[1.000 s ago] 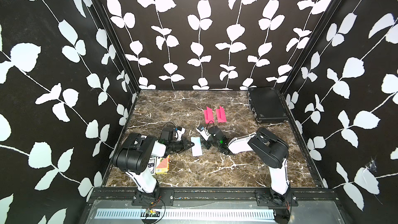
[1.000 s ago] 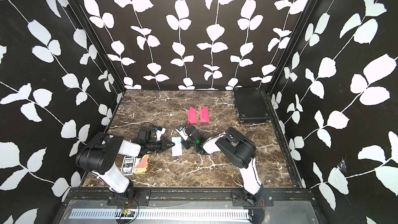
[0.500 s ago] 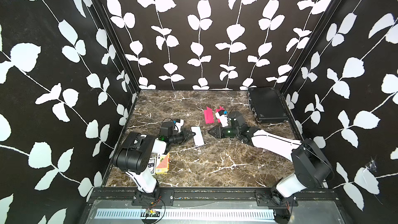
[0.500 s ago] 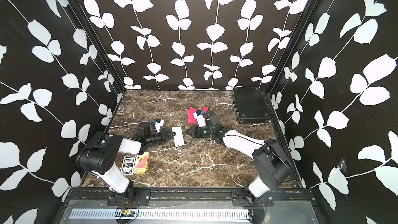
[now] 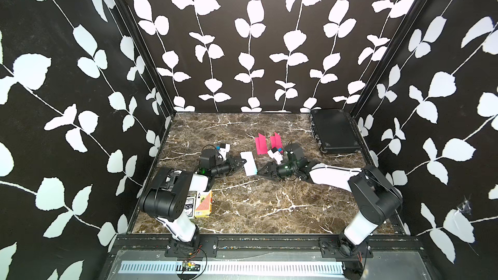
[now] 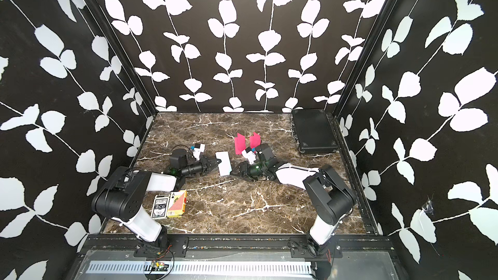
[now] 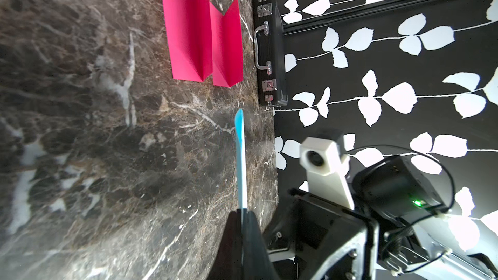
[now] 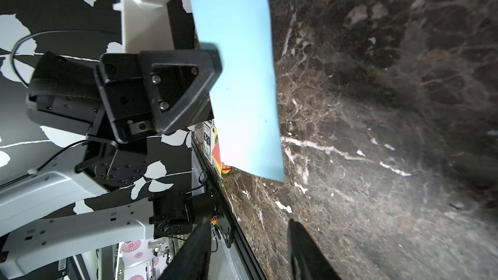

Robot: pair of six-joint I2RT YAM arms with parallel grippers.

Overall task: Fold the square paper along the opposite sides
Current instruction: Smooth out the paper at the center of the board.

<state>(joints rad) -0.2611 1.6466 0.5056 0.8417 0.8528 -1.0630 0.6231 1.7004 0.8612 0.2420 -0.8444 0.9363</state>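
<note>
Noting hazards first. The left gripper (image 5: 243, 161) was clamped shut on one edge of the blue paper (image 5: 249, 163), and that single pinch was the sheet's only visible support. The right gripper (image 5: 259, 171) sat just beside the opposite edge, jaws partly apart with nothing between them.

Likely failures:
- The right jaws could close short of the free edge, or catch only a corner, because the sheet is thin and unsupported on that side.
- If they nudge the paper before closing, it could swing or buckle about the left pinch and take a stray crease.
- If the right arm pulls once it has a grip, the sheet may slide out of the left fingers, since that hold looked shallow and close to the edge.
- Any skew between the two holds would carry into the fold, so the opposite sides would not meet squarely.

Paper: pale blue, smooth and flat, with no crumpling seen. In both top views it read as a long rectangle, not a square. Whether that was a fold already made or only tilt, I could not tell. The left wrist view showed it edge-on as one thin line, so layers could not be separated.

It was held up above the marble table (image 5: 256, 206) near mid-table, between the two grippers and in front of the pink papers (image 5: 260, 144). Whether its lower corner touched the marble, I could not tell.
</note>
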